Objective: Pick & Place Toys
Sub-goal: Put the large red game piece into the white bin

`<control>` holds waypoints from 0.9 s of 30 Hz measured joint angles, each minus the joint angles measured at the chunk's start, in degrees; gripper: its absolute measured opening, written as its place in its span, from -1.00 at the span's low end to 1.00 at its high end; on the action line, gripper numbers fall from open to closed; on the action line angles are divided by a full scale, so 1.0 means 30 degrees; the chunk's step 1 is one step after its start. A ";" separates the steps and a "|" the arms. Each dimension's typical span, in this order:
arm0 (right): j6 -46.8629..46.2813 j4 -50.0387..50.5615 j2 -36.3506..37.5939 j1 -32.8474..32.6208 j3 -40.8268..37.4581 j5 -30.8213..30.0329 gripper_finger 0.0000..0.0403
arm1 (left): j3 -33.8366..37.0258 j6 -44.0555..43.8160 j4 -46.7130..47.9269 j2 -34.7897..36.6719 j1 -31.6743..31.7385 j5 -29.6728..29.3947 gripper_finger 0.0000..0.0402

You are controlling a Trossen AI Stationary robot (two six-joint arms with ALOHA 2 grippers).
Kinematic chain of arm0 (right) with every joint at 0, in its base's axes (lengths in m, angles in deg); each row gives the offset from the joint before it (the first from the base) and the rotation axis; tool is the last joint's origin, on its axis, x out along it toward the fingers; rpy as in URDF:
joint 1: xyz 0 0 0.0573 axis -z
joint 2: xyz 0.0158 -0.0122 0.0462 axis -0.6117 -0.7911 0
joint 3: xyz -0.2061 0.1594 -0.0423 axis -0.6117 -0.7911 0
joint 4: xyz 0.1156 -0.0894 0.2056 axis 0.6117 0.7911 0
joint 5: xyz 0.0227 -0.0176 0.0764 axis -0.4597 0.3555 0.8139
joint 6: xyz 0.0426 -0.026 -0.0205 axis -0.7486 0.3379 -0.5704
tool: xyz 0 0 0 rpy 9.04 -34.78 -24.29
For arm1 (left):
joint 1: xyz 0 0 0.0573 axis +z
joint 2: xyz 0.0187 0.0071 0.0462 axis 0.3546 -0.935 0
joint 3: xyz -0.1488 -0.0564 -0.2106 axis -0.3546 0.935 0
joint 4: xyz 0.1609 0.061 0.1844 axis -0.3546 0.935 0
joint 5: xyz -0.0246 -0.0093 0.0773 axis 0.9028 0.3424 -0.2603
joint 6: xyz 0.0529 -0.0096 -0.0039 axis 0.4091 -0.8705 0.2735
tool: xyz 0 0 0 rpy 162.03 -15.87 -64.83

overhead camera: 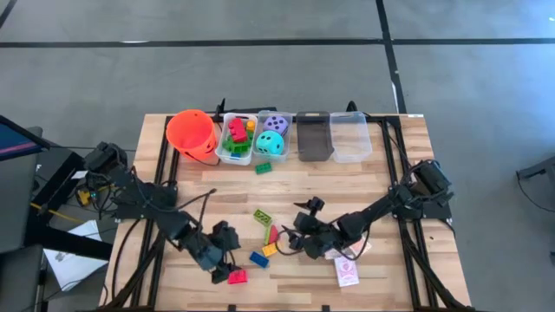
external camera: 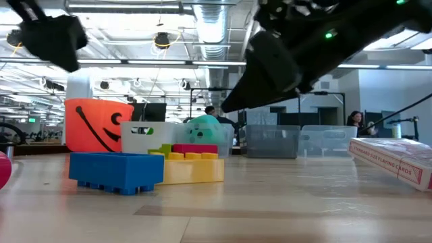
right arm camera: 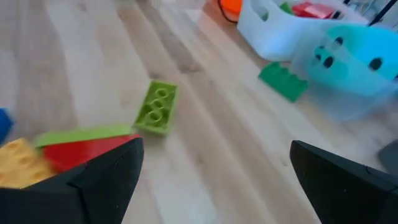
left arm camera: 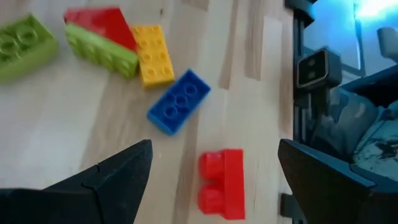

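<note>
Loose bricks lie flat on the table's near middle: a light green one, a red one, a yellow one, a blue one and a red one. My left gripper is open and well above the table. In its wrist view, its fingers stand either side of the red brick without touching it. My right gripper is open just right of the pile, empty. It faces the light green brick and the red brick. A playing-card box lies near the front edge.
At the far edge stand an orange bucket, a bin of bricks, a bin with a teal die and a purple die, and two further bins. A dark green brick lies before them.
</note>
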 joint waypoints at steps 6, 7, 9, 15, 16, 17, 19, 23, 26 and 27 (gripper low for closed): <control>0.1592 -0.0703 0.0000 0.1500 0.0000 0.0555 0.97 | 0.0000 -0.1281 -0.0781 -0.1676 -0.0583 0.0966 0.70; 0.1634 -0.0787 0.0000 0.1739 0.0000 0.0812 0.97 | 0.0000 -0.1453 -0.0994 -0.1999 -0.0590 0.1250 0.70; 0.1971 -0.0995 0.0000 0.2208 0.0000 0.1306 0.97 | 0.0000 -0.1978 -0.1199 -0.2536 -0.0590 0.1924 0.70; 0.2123 -0.1229 0.0000 0.3082 0.0000 0.1928 0.97 | 0.0000 -0.2845 -0.1371 -0.3814 -0.0590 0.3871 0.70; 0.2123 -0.1232 0.0000 0.3175 0.0000 0.2020 0.97 | 0.0000 -0.2879 -0.1399 -0.3967 -0.0598 0.4033 0.70; 0.2123 -0.1214 0.0000 0.3222 0.0000 0.2113 0.97 | 0.0000 -0.2886 -0.1457 -0.4119 -0.0598 0.4180 0.70; 0.2113 -0.1182 0.0000 0.3223 0.0000 0.2335 0.97 | 0.0000 -0.2885 -0.1685 -0.4399 -0.0598 0.4248 0.70; 0.2094 -0.1184 0.0000 0.2957 0.0000 0.2397 0.97 | 0.0000 -0.2888 -0.1713 -0.4922 -0.0612 0.4248 0.70; 0.2068 -0.1397 0.0000 0.2719 0.0000 0.2397 0.97 | -0.0047 -0.2887 -0.1693 -0.5334 -0.0704 0.4113 0.70; 0.2069 -0.1449 0.0000 0.2677 0.0000 0.2407 0.97 | -0.0086 -0.2939 -0.1684 -0.5465 -0.0731 0.4041 0.70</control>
